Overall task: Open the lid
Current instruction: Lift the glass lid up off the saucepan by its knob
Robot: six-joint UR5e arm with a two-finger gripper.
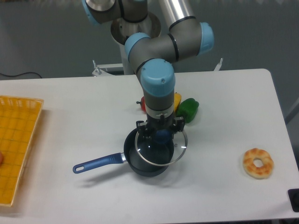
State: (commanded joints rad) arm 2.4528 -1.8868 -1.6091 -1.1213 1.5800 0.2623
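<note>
Lid (161,148), a round clear glass disc with a metal rim and a blue knob at its centre, is seen raised off the dark blue saucepan (145,164) and shifted to the right of it, so that the pan's left rim is uncovered while the lid's right edge overhangs the pan. The lid is held slightly tilted above the pan's mouth. The hand (161,135) is clenched on the lid's blue knob from above, with a dark finger seen on either side of the knob. The saucepan is set on the white tabletop (219,121) near the front middle, and its long blue handle (98,163) is pointed to the left and slightly toward the near edge.

At the near right, a ring-shaped pastry (258,163) with pale glaze is laid on the tabletop, well apart from the pan. At the left edge, a yellow mesh basket (16,140) is placed along the tabletop's side.

Farther back, just behind the hand, a green bell pepper (188,110) is seen touching a yellow bell pepper (177,100) that is mostly hidden by the arm. A small red object (143,104) is partly visible to the left of the arm's wrist; what it is cannot be told. The grey and light blue arm (159,60) is bent down from its base at the far edge of the tabletop.
</note>
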